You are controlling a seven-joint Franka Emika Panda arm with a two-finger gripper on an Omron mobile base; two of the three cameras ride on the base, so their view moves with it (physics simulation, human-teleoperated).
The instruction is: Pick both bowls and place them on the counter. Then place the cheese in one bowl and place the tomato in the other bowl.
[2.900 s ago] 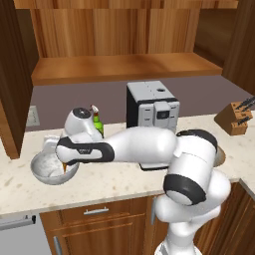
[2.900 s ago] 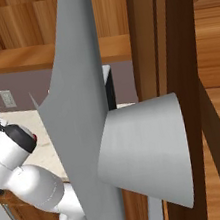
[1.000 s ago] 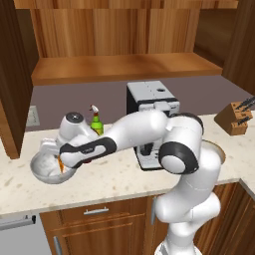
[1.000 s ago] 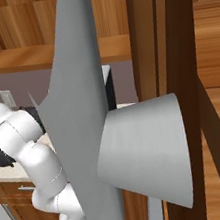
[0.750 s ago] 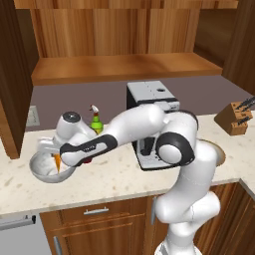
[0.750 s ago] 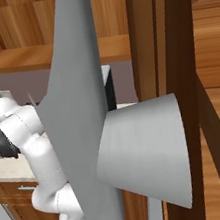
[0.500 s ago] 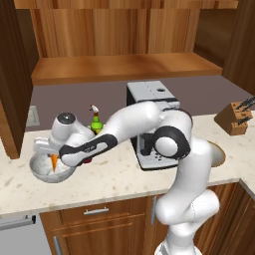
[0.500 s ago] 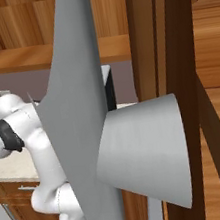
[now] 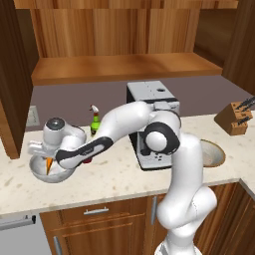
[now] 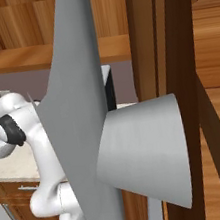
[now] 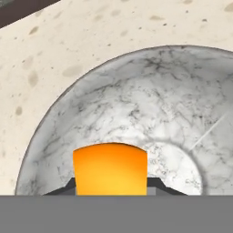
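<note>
While the tool (image 9: 48, 167) hangs just over the marbled bowl (image 9: 50, 171), its fingers stay closed on the orange cheese (image 11: 110, 168), point down inside the bowl. That bowl sits on the speckled counter (image 9: 124, 179); farther right, the beige bowl (image 9: 211, 152) rests beyond the coffee machine (image 9: 152, 122).

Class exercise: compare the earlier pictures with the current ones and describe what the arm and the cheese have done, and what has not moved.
The end effector, shut on the cheese, shifted slightly left, and the orange wedge still hangs inside the marbled bowl; it has not let go. Unchanged: the marbled bowl's place, the beige bowl, coffee machine, green bottle and knife block.
</note>
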